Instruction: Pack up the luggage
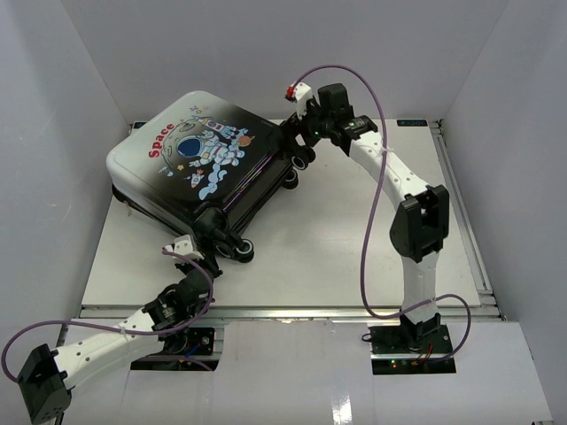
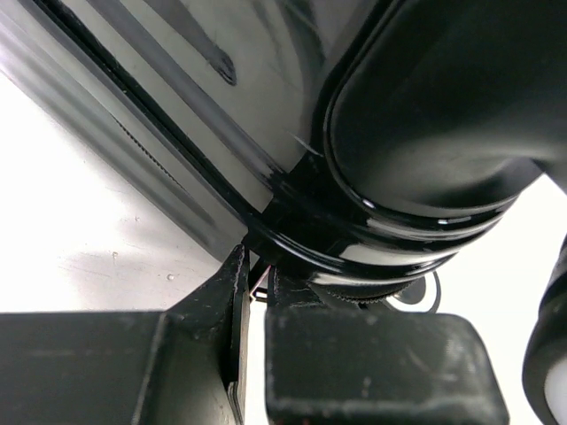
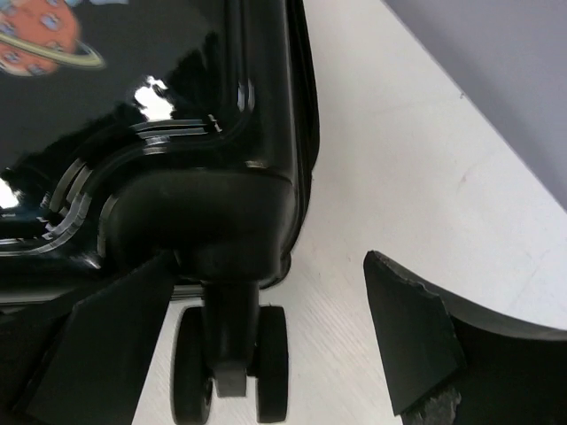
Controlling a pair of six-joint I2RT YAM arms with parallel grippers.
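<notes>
The luggage (image 1: 190, 155) lies flat and closed at the table's far left, its astronaut and red "Space" print facing up. My left gripper (image 1: 190, 251) is at its near corner, beside the near wheels (image 1: 232, 248). In the left wrist view the left gripper (image 2: 257, 285) has its jaws almost together on a thin zipper pull (image 2: 256, 292), under the glossy black wheel housing (image 2: 425, 115). My right gripper (image 1: 299, 137) stands open at the far right corner. In the right wrist view the right gripper (image 3: 266, 266) has its fingers either side of a twin caster wheel (image 3: 230, 363), not touching it.
The white table (image 1: 354, 230) stretches to the right of the luggage, with a metal rail (image 1: 462, 204) along its right edge. White walls enclose the back and both sides. Purple cables (image 1: 376, 212) loop off both arms.
</notes>
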